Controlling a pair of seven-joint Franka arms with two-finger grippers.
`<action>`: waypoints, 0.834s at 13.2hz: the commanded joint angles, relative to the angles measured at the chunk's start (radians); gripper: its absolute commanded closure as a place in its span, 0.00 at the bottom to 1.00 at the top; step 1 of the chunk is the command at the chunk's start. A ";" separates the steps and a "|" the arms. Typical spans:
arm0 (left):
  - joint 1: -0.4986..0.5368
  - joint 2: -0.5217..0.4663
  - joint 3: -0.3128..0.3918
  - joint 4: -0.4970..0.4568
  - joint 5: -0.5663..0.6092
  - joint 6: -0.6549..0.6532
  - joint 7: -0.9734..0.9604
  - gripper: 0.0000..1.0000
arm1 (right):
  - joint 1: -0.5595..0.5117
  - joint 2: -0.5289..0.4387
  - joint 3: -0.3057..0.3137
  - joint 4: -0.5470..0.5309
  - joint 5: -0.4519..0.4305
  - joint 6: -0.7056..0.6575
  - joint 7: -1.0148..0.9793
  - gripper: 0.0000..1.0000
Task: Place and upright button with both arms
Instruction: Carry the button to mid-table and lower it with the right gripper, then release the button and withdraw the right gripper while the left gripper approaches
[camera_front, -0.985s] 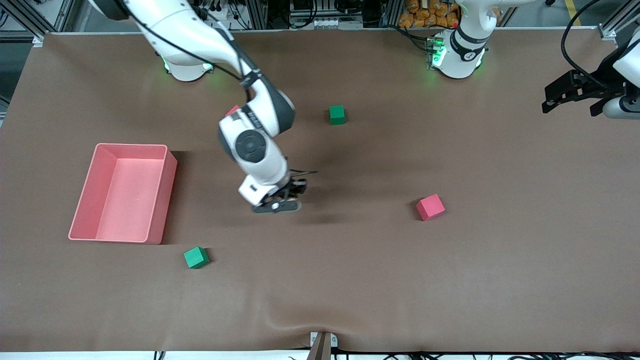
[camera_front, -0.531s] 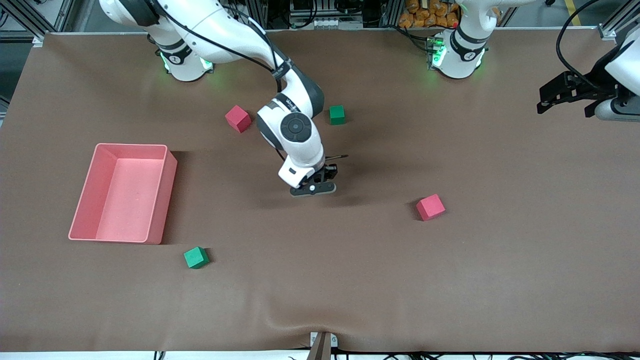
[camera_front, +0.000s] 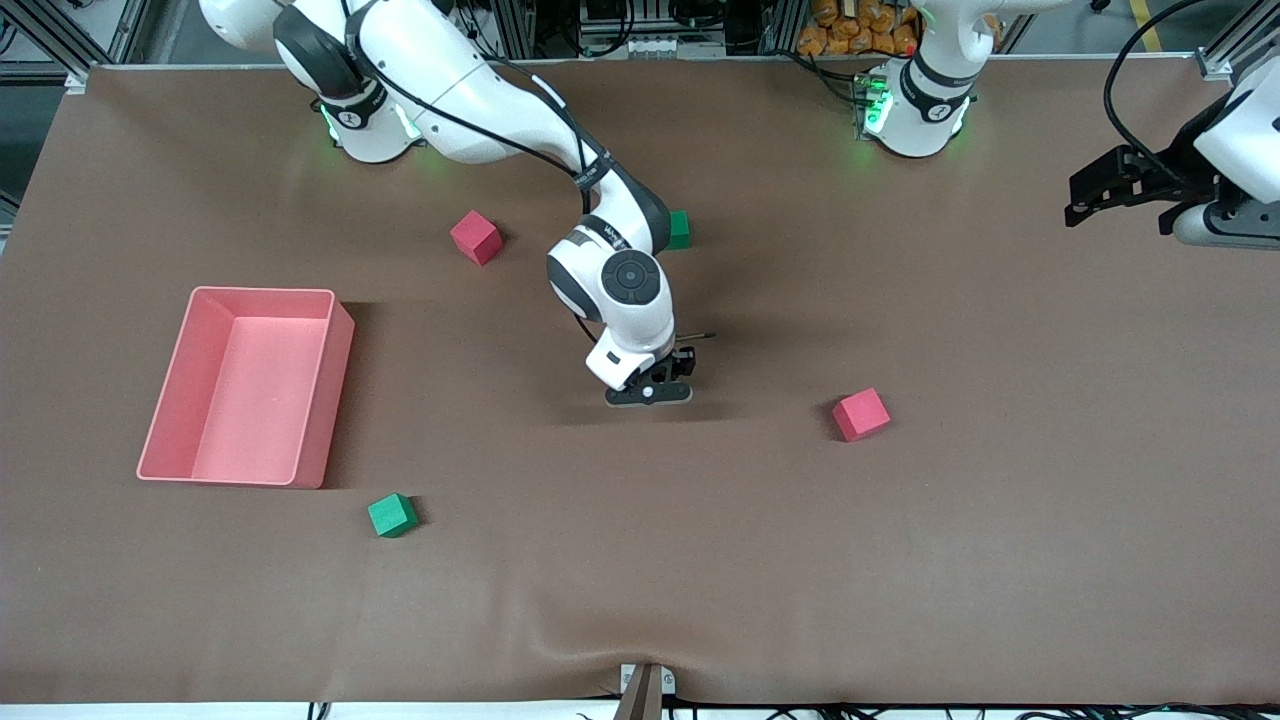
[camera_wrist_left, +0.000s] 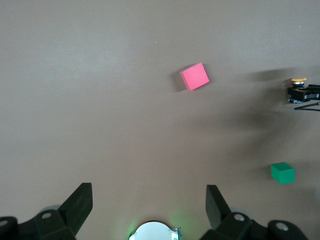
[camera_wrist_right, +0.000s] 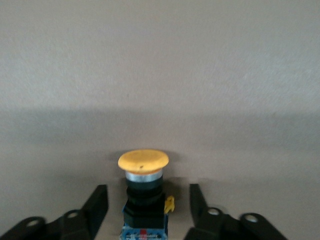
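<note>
The right tool (camera_front: 650, 392) hangs low over the middle of the brown counter (camera_front: 900, 560), its black fingers (camera_wrist_right: 99, 200) spread on either side of the button (camera_wrist_right: 143, 185), with a sliver of counter showing between each finger and the button's black body. The round orange cap points away from the wrist, out past the fingertips. The button rests on the counter. From the left wrist view the same button (camera_wrist_left: 299, 81) shows small, orange cap above black body, at the tip of the right tool.

Seen from the front camera, a red cube (camera_front: 860, 414) lies at about 3 o'clock from the right tool, well apart from it. A second red cube (camera_front: 476, 237) sits at 10 o'clock, near the right arm's base. A green cube (camera_front: 681, 228) at 12 o'clock is half hidden by the right arm's wrist, and another green cube (camera_front: 392, 515) lies at 8 o'clock, just off the nearest corner of an open pink bin (camera_front: 325, 420). The bin stands at 9 o'clock, toward the right arm's end of the counter.

The left arm waits, its left tool (camera_front: 1110, 190) held high over the counter's edge at its own end, at 2 o'clock from the button, fingers wide apart and holding nothing
</note>
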 joint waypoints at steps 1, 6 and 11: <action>-0.013 0.019 0.000 0.008 -0.025 -0.023 0.011 0.00 | -0.004 -0.039 -0.024 0.031 -0.030 -0.085 0.026 0.00; -0.052 0.079 0.000 0.011 -0.072 -0.025 -0.005 0.00 | -0.101 -0.281 -0.055 0.024 -0.014 -0.504 -0.055 0.00; -0.141 0.190 0.001 0.019 -0.083 -0.008 -0.096 0.00 | -0.278 -0.511 -0.055 -0.151 -0.013 -0.613 -0.392 0.00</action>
